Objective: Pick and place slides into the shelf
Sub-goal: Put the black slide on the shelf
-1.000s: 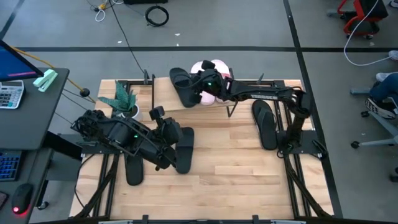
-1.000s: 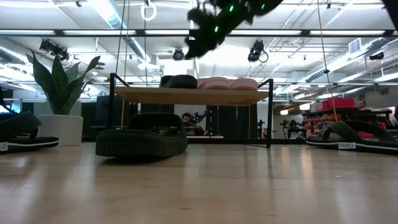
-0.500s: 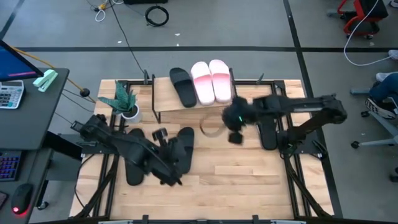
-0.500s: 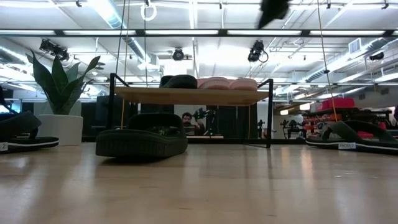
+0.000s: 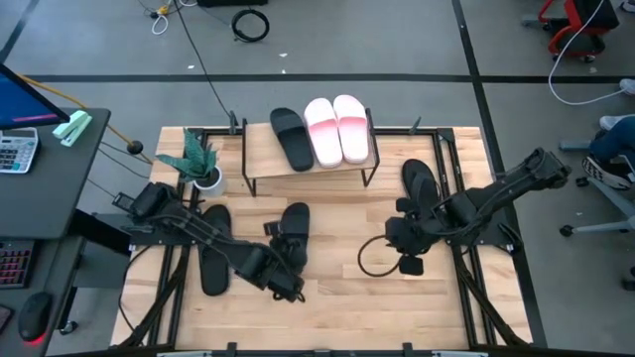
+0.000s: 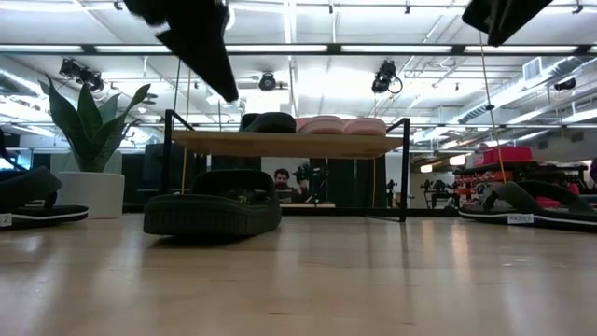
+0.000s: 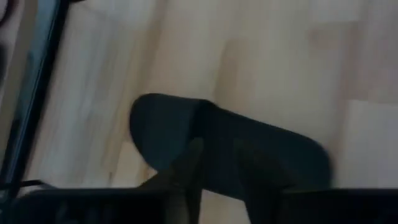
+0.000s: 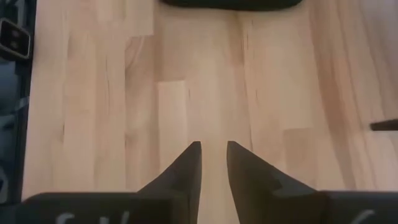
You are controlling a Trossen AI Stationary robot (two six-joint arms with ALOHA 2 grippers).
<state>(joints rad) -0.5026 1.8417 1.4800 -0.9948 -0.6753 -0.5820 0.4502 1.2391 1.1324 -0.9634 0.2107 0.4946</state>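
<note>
On the shelf [image 5: 260,149] lie one black slide [image 5: 289,138] and two pale pink slides [image 5: 338,129], soles down on its top board; the low view shows them on the shelf [image 6: 280,142]. Three more black slides rest on the table: one [image 5: 295,233] under my left gripper [image 5: 285,268], one [image 5: 215,263] to its left, one [image 5: 421,190] beyond my right gripper [image 5: 399,236]. My left gripper [image 7: 217,168] hovers open above the black slide [image 7: 249,155]. My right gripper [image 8: 212,149] is narrowly open over bare table.
A potted plant [image 5: 198,164] stands at the shelf's left end. A cable loop [image 5: 372,260] hangs by the right arm. Bare wood [image 5: 347,307] lies between the arms toward the near edge. Desk with a calculator [image 5: 18,149] left of the table.
My right gripper has drawn back from over the pink slides on the shelf, swinging toward the near edge and right to mid-table. My left arm has reached toward the near edge and right, along the black slide. The slides on the shelf have stayed put.
</note>
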